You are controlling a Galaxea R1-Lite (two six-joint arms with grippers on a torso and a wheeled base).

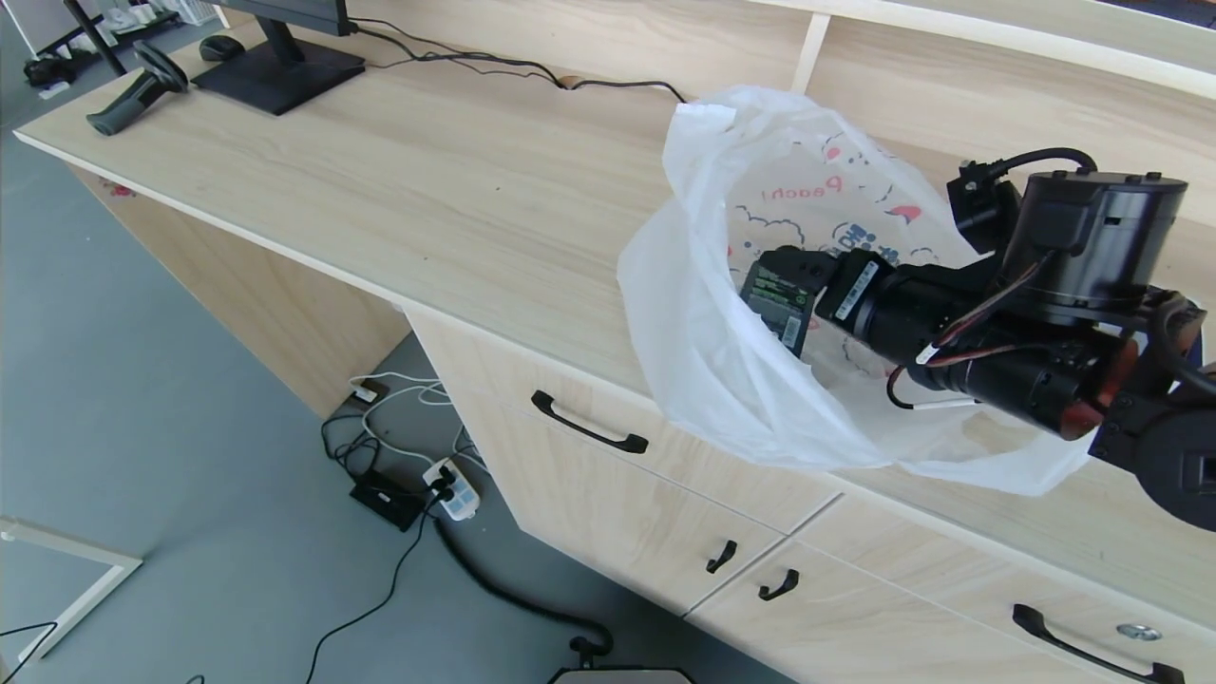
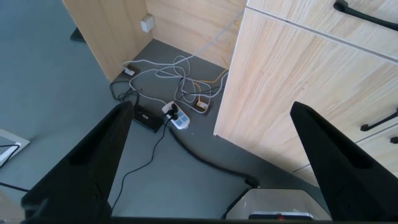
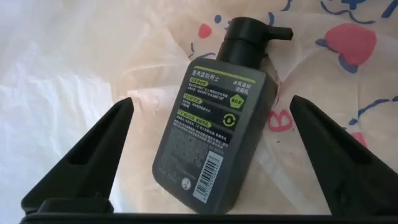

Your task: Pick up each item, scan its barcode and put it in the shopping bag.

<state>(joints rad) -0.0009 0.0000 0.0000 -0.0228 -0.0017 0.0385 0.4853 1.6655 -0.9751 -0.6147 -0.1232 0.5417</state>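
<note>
A dark grey pump bottle (image 3: 214,134) with a green label and a barcode lies inside the white printed shopping bag (image 1: 750,161) on the wooden counter (image 1: 456,190). My right gripper (image 3: 211,99) is inside the bag's mouth and open. Its fingers (image 3: 106,149) stand on either side of the bottle with a gap at each side. In the head view the bottle (image 1: 781,296) sits just beyond the right gripper (image 1: 807,285). My left gripper (image 2: 211,106) hangs open and holds nothing, low beside the counter's cabinet (image 2: 292,81) and above the floor.
A handheld barcode scanner (image 1: 133,90), a mouse (image 1: 220,46) and a monitor stand (image 1: 280,71) sit at the counter's far left end. Cables and a power strip (image 1: 451,489) lie on the floor below. Drawers with black handles (image 1: 589,423) face outward.
</note>
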